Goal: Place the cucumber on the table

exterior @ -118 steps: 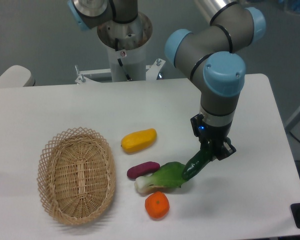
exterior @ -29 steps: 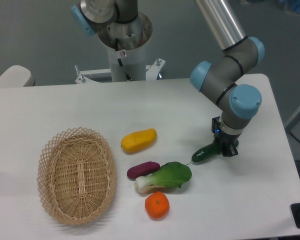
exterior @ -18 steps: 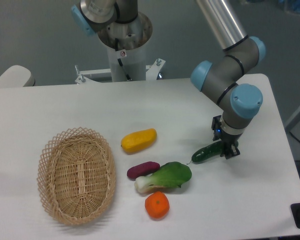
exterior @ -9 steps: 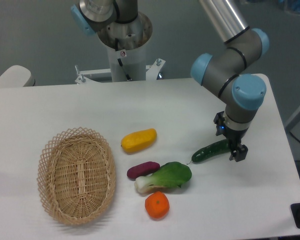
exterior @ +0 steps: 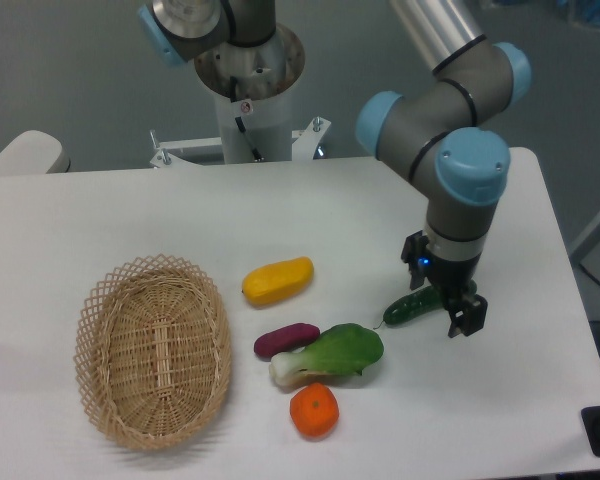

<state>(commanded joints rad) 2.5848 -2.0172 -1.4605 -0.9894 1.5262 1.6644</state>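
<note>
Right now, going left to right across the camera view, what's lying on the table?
Wicker basket → yellow vegetable → purple vegetable → orange → bok choy → cucumber → the hand, open well above the cucumber's right part.

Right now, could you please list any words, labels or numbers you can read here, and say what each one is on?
None can be read.
Small red-and-white sticker on the robot's base column: too small and blurred to read.
</note>
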